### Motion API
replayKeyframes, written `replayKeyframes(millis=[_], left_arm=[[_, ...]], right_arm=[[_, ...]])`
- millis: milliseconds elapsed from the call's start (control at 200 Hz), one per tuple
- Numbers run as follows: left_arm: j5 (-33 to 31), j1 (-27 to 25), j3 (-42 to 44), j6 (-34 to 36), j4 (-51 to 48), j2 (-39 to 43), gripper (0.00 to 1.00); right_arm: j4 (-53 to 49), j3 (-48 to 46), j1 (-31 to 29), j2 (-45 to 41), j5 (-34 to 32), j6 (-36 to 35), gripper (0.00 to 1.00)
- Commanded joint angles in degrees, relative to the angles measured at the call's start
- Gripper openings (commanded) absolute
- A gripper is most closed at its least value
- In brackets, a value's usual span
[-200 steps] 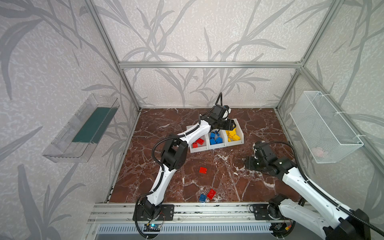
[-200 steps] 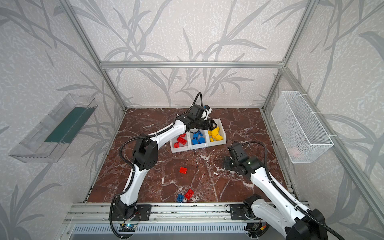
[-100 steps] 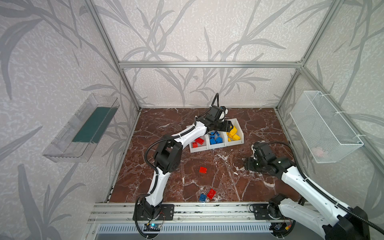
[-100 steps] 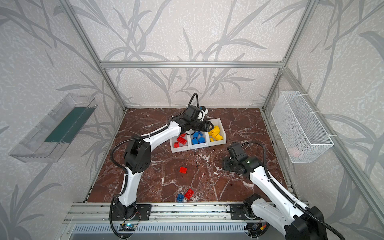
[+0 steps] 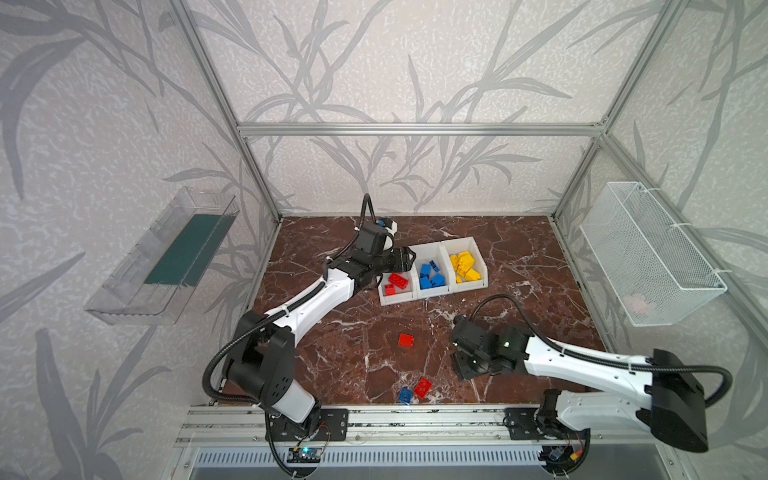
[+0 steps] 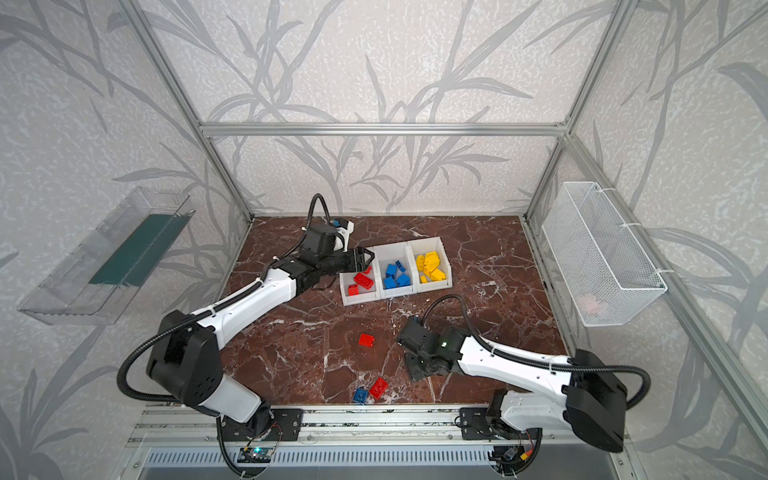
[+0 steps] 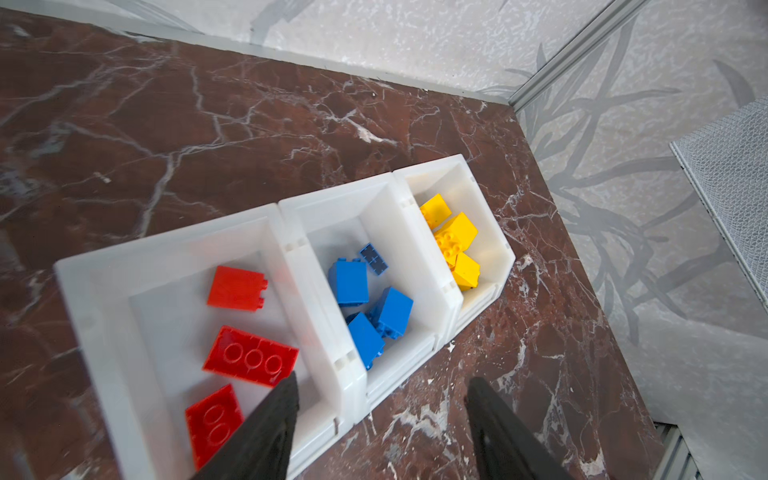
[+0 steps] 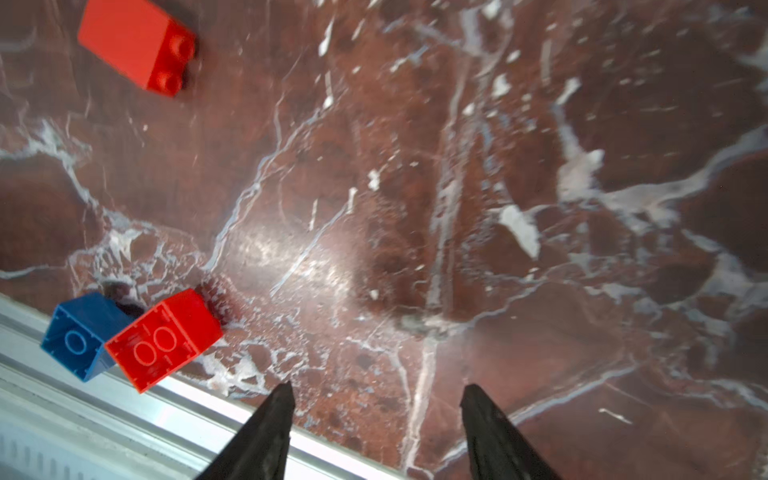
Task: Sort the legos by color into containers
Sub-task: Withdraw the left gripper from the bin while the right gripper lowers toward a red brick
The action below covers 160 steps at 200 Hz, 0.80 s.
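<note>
Mostly sorted by colour into the white bins (image 5: 426,250). Outstanding on the table (image 5: 519,257): lone red brick (image 5: 406,340), plus second red brick (image 5: 423,387) touching blue brick (image 5: 405,395) at front edge. Left gripper (image 7: 381,380) and right gripper (image 8: 377,387) apart, empty.

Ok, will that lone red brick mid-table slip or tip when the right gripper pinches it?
The lone red brick looks like rigid plastic, so probably no flex. It lies on a flat side, studs sideways, so rolling seems unlikely. Its smooth faces might slip between the right gripper's narrow tips.

left gripper (image 7: 382,378) spread, empty, right gripper (image 8: 377,385) spread, empty
</note>
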<state>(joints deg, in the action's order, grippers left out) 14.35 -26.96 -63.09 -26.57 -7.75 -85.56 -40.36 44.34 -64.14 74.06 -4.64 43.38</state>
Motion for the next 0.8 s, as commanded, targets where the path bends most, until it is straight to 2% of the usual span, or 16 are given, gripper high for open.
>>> replayKeyframes(millis=[0, 125, 285, 525, 795], left_arm=[[-4.45, 0.94, 6.21, -0.03, -0.01, 5.91, 0.68], [-6.87, 1.95, 12.00, -0.42, -0.75, 11.68, 0.69], [-9.22, 2.61, 15.61, -0.42, -2.53, 16.51, 0.70], [-9.86, 3.20, 17.83, -0.94, -2.55, 18.78, 0.70], [-9.28, 3.24, 18.18, -1.32, -2.23, 18.59, 0.70]], right_arm=[[0.10, 4.70, -4.54, 5.33, -1.85, 1.11, 0.68], [1.56, 8.95, -8.32, 11.63, 0.41, -4.24, 0.71], [2.89, 11.72, -10.14, 15.68, 4.72, -9.85, 0.71], [3.72, 13.43, -11.22, 18.07, 7.60, -13.08, 0.72], [2.79, 14.94, -11.68, 21.70, 7.07, -13.82, 0.72]])
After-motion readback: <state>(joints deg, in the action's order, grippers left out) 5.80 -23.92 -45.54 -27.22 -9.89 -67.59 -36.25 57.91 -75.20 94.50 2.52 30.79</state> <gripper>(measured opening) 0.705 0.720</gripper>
